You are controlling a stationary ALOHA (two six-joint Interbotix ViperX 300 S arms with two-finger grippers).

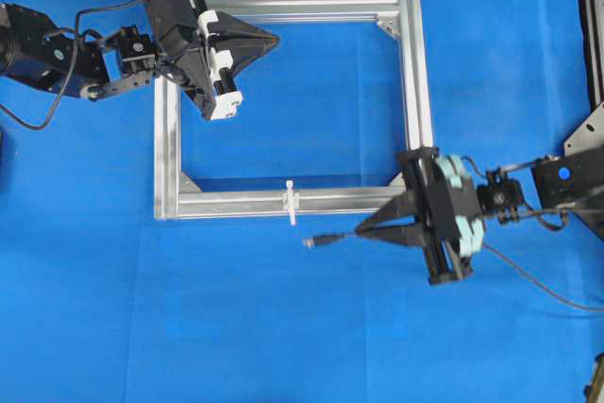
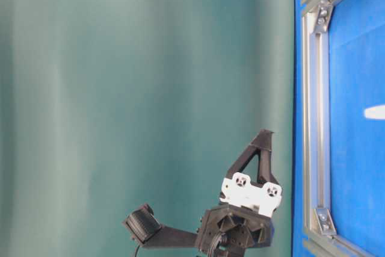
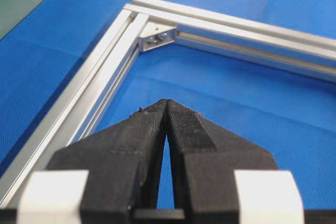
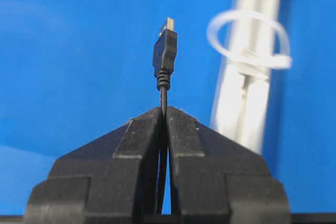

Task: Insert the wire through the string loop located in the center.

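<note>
Down at the lower right, the right gripper (image 1: pixel 363 230) pinches the wire (image 1: pixel 326 240) tight, plug poking left. Just beside it, the string loop (image 1: pixel 292 202) sits on the frame (image 1: pixel 166 148). Far upper left, the left gripper (image 1: pixel 274 40) is squeezed closed on nothing.

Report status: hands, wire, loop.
Right hand shut on wire. Left hand shut, empty. Plug short of string loop, unthreaded. Path clear.

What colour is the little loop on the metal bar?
White. The string loop shows best in the right wrist view.
</note>
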